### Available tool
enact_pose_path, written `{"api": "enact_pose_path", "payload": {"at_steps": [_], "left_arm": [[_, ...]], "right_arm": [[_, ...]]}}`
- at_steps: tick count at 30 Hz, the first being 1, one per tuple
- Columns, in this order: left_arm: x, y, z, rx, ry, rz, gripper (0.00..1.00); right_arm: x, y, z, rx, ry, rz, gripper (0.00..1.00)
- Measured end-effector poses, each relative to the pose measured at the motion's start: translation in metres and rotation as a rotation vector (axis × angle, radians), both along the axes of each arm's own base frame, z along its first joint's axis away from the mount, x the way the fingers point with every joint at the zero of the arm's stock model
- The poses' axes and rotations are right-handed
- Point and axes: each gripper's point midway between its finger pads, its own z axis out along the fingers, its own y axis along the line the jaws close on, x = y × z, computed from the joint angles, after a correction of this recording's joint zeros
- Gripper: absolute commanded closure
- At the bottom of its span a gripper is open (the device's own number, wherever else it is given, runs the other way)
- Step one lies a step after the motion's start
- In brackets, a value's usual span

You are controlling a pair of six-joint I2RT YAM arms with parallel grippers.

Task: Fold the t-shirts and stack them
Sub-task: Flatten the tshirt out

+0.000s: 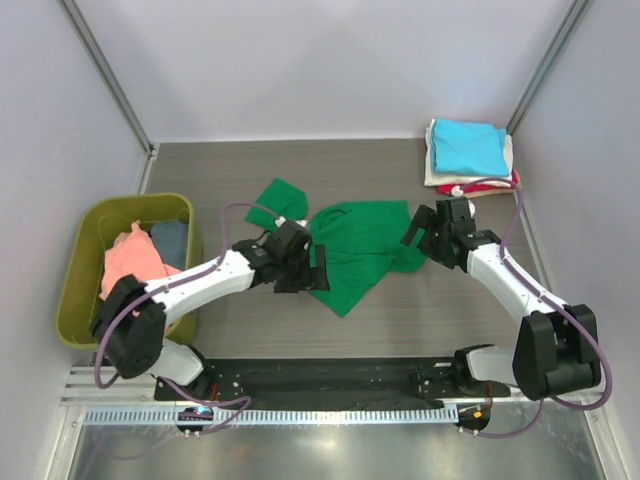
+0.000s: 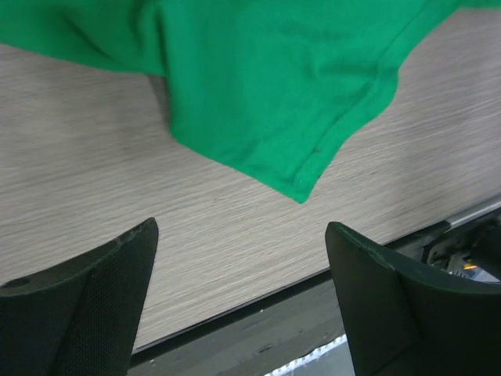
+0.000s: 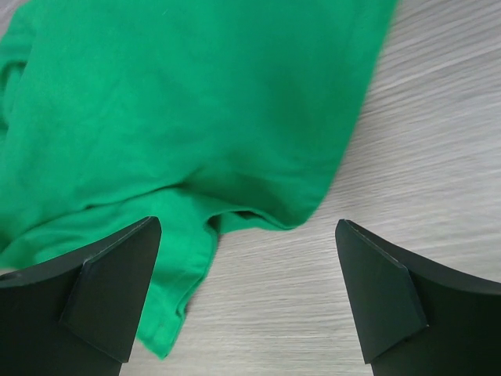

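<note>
A: Position of green shirt [image 1: 360,250]?

B: Lying crumpled mid-bench [image 1: 450,310], unfolded, one sleeve thrown out toward the far left. Set between the two sets of jaws.

A: Left jaws?

B: Spread wide, empty. Hovering over bare wood just beside a hem corner, clear of the cloth.

A: Right jaws?

B: Likewise spread, empty. Poised over the shirt's right edge, above a fold of doubled cloth.

A: Elsewhere?

B: Stack [image 1: 468,150] in the far right corner: cyan on top, cream and red beneath. Tub [image 1: 75,290] at left, holding pink shirt [image 1: 130,265] and blue-grey shirt [image 1: 172,238].

A: Risks from here?

B: Judged most likely: pinching two layers at the right, given the bunched fold below those jaws. Would raise a lump instead of a flat edge. At the left, closing short of the hem and catching nothing, or scraping wood. Also an uneven lift between the sides, twisting the cloth. Possibly a snag of the loose sleeve under the left arm [image 1: 215,272].

A: Surface and room?

B: Grey wood-grain laminate, matt and smooth. Little grip, so apt to let cloth slide when tugged. Plain pale walls [image 1: 330,60] on three sides, metal uprights [image 1: 105,70] at the far corners. Black plate [image 1: 320,378] and rail [image 1: 300,415] along the near edge.
</note>
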Motion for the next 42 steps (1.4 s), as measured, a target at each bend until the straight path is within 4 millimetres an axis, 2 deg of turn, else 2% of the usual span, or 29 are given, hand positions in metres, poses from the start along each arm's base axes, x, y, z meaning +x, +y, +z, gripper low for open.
{"api": "enact_pose_path", "payload": {"at_steps": [1,4,7,10,12,14,15,18,21,23,25,26,29,32,33,37,39,42], "left_arm": [[-0.004,-0.005,-0.008,0.009,0.015,-0.01,0.2],[-0.009,-0.01,-0.024,0.038,0.039,-0.012,0.19],[-0.001,0.003,-0.017,0.071,-0.009,0.035,0.13],[0.015,0.03,0.015,0.092,-0.101,0.117,0.09],[0.033,0.056,0.05,0.083,-0.182,0.2,0.07],[0.049,0.087,0.085,0.061,-0.262,0.295,0.06],[0.057,0.11,0.103,0.055,-0.309,0.355,0.06],[0.061,0.162,0.137,0.079,-0.397,0.485,0.03],[0.049,0.183,0.143,0.12,-0.415,0.507,0.01],[0.042,0.191,0.141,0.149,-0.412,0.506,0.0],[0.036,0.199,0.136,0.177,-0.404,0.506,0.0],[0.034,0.201,0.132,0.19,-0.398,0.505,0.0],[0.027,0.212,0.12,0.235,-0.374,0.505,0.0],[0.023,0.22,0.112,0.266,-0.36,0.509,0.0],[0.022,0.221,0.11,0.273,-0.359,0.509,0.0],[0.021,0.228,0.108,0.289,-0.356,0.514,0.0],[0.021,0.231,0.108,0.293,-0.355,0.516,0.0],[0.022,0.233,0.107,0.287,-0.351,0.52,0.0]], "right_arm": [[0.001,0.003,-0.002,0.016,0.006,0.01,0.0],[-0.004,0.02,-0.006,0.074,0.012,0.061,0.0],[-0.019,0.05,-0.01,0.089,0.02,0.142,0.01],[-0.045,0.097,-0.01,0.107,0.032,0.277,0.0],[-0.061,0.12,-0.012,0.108,0.04,0.342,0.01],[-0.076,0.136,-0.018,0.094,0.059,0.39,0.02],[-0.081,0.142,-0.021,0.086,0.066,0.404,0.03],[-0.098,0.158,-0.045,0.043,0.136,0.455,0.05],[-0.112,0.169,-0.069,-0.018,0.206,0.49,0.06],[-0.111,0.185,-0.065,-0.006,0.19,0.513,0.07],[-0.113,0.196,-0.069,-0.018,0.197,0.53,0.1],[-0.113,0.2,-0.069,-0.021,0.198,0.533,0.16],[-0.112,0.212,-0.07,-0.023,0.199,0.548,0.23],[-0.111,0.221,-0.073,-0.034,0.206,0.556,0.4],[-0.11,0.224,-0.073,-0.039,0.205,0.558,0.61],[-0.104,0.226,-0.081,-0.088,0.203,0.556,0.93],[-0.1,0.225,-0.082,-0.116,0.204,0.553,0.98],[-0.088,0.215,-0.08,-0.195,0.192,0.545,0.99]]}}
